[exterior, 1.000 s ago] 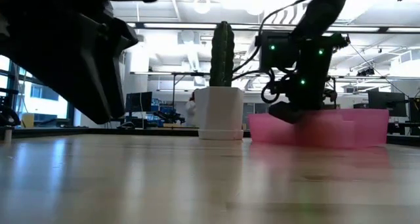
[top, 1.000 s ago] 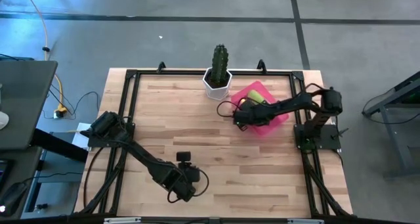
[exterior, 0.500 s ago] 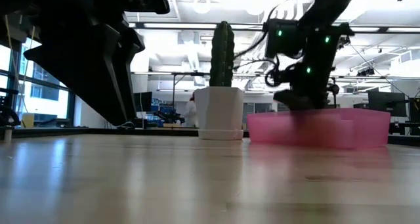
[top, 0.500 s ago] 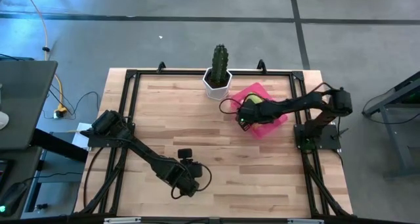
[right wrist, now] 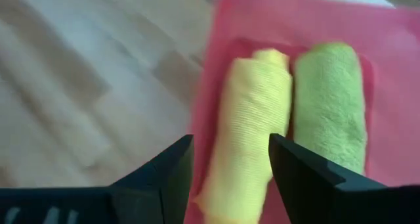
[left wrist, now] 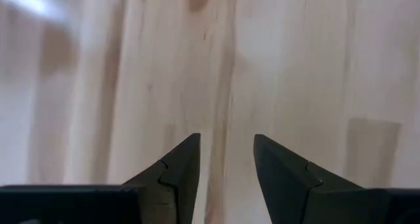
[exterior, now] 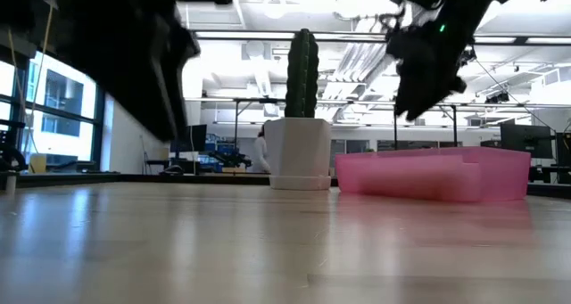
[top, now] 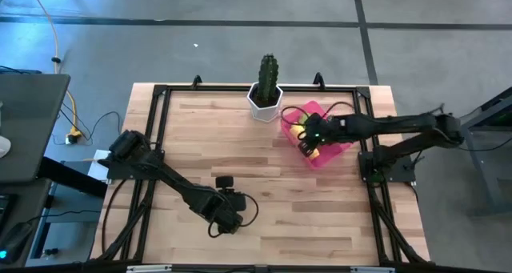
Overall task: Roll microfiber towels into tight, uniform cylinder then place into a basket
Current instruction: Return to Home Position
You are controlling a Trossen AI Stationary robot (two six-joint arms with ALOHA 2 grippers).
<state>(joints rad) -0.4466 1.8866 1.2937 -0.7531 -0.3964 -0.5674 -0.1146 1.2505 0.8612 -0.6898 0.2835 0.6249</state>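
**Right gripper** [right wrist: 230,140]: fingers about half open, holding nothing. It hangs over the pink tray [exterior: 437,175], raised clear above its walls in the low view.

**Yellow towel** [right wrist: 252,145]: rolled, lying inside the tray directly under the gap between the right gripper's fingers, not touched by them.

**Green towel** [right wrist: 328,112]: rolled, lying in the tray alongside the yellow roll, a narrow gap between the two.

**Tray**: rests near the table's [top: 208,137] far right corner, just beside the white cactus pot [top: 264,103] at the far edge.

**Left gripper** [left wrist: 226,137]: fingers parted, empty, over bare wood near the middle of the table's front edge, well apart from the tray.
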